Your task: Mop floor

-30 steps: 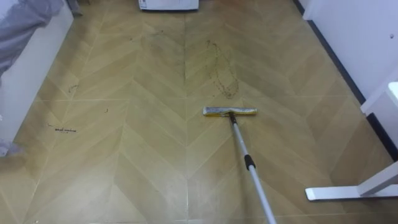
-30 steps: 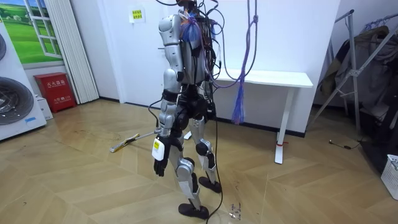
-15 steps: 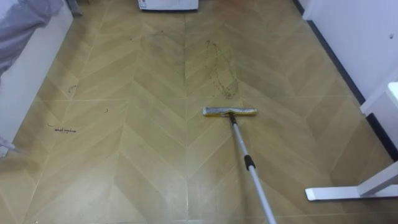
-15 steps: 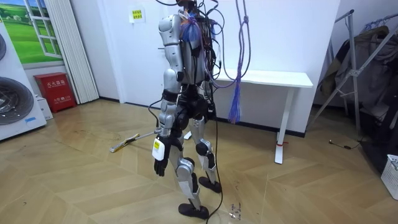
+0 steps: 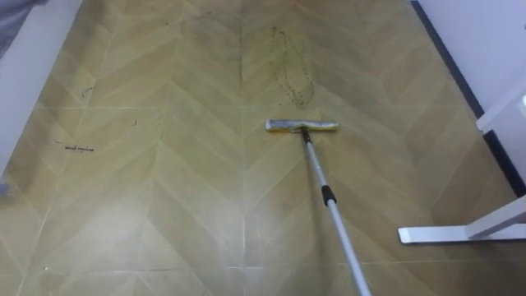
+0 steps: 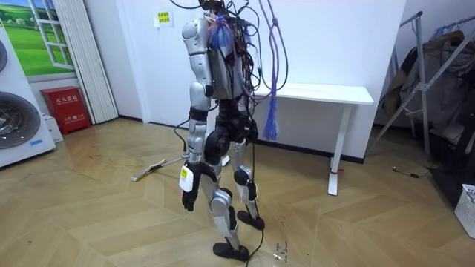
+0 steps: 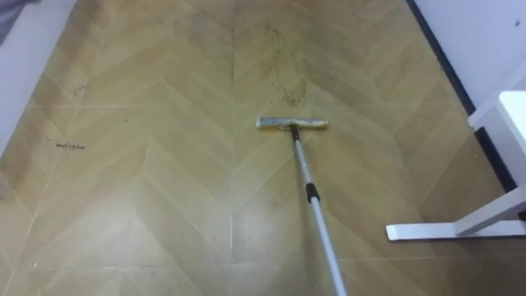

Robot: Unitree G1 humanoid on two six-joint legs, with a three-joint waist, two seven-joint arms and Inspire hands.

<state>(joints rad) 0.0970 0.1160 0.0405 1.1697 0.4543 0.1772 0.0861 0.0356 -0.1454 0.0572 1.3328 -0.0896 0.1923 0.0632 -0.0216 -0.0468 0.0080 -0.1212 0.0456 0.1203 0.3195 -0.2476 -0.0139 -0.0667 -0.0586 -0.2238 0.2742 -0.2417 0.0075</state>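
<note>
The mop lies on the wooden floor ahead of me. Its flat yellow-grey head (image 5: pixel 301 126) is square to me, and its silver handle (image 5: pixel 329 201) runs back to the lower right and out of the picture's bottom edge. Just beyond the head is a dark scribbled stain (image 5: pixel 292 78). In the room view I stand upright in mid-floor, facing the room view's left, with the mop head (image 6: pixel 147 173) ahead of my feet. My left hand (image 6: pixel 189 200) hangs at my thigh, its fingers relaxed and holding nothing.
A white table (image 6: pixel 326 93) stands on my right, its foot (image 5: pixel 460 234) on the floor near the handle. A white panel (image 5: pixel 25 74) borders the floor on my left, with small dark marks (image 5: pixel 74 148) beside it. A washing machine (image 6: pixel 18 126) and red box (image 6: pixel 67 109) stand beyond the mop.
The eye view has tipped down, so the mop and stain sit higher in the picture. In the room view my upper body has leaned slightly towards the mop. The mop itself has not moved.
</note>
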